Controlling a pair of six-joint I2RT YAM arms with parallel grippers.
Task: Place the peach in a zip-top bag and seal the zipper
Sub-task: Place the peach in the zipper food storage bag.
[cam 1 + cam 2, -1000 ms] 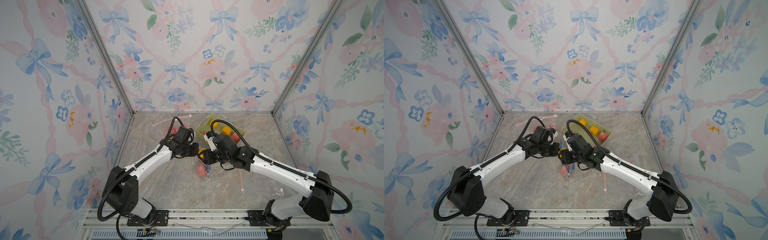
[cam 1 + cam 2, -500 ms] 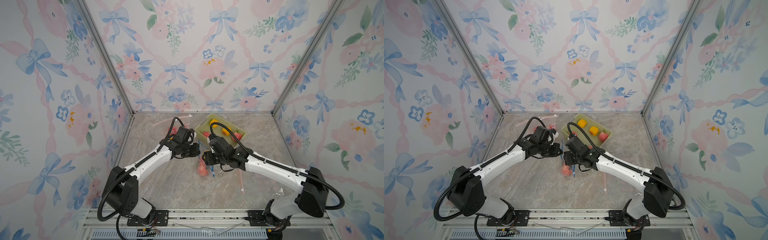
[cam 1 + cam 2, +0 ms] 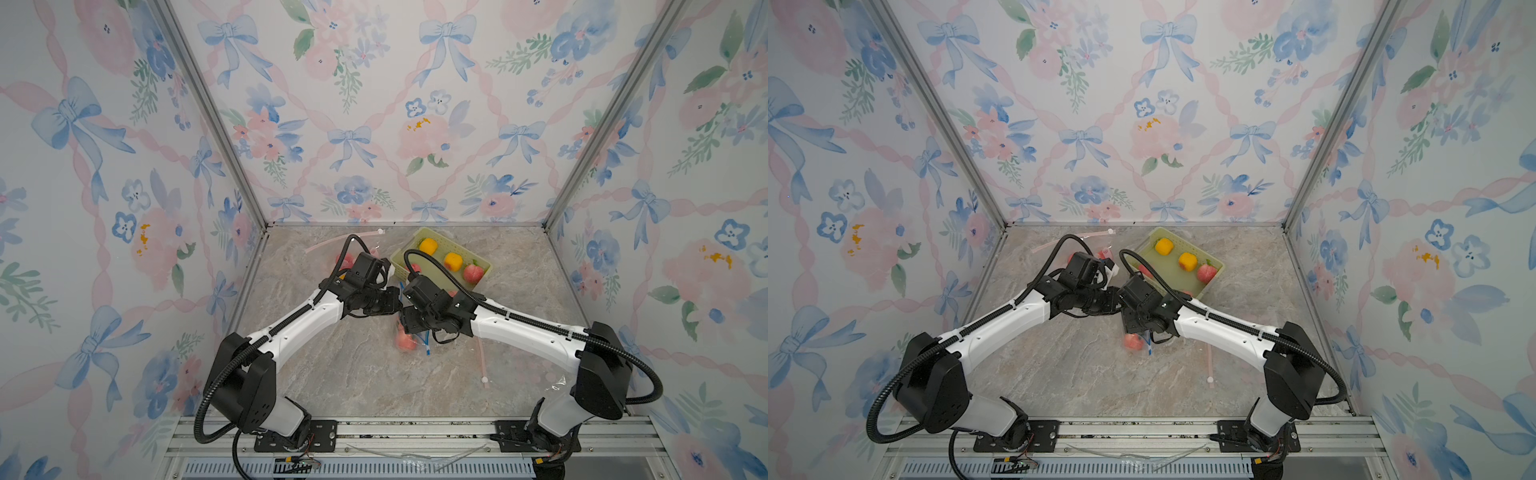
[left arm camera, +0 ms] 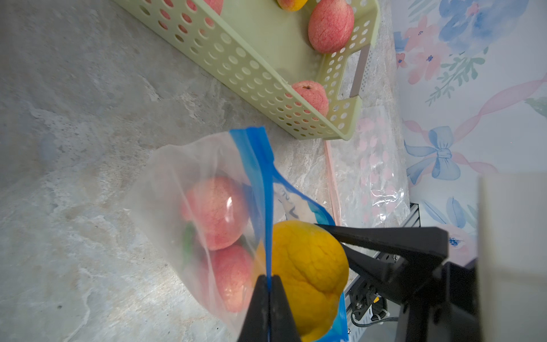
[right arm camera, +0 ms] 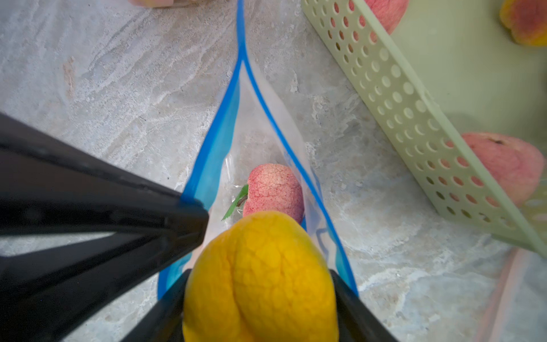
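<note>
Step in hand: loading. Left fingers (image 4: 269, 278) are pinched tight on the bag's (image 4: 183, 183) blue zipper (image 4: 260, 165), holding one lip up above the table (image 3: 332, 374). Right fingers (image 4: 329, 234), spread wide, grip the yellow peach (image 5: 260, 275) in the bag's mouth; a pink peach (image 5: 275, 189) lies deeper. Basket (image 3: 1167, 270) at 1 o'clock of the bag. Next, likely: let the peach drop, back out clear, then press the zipper shut along its length
</note>
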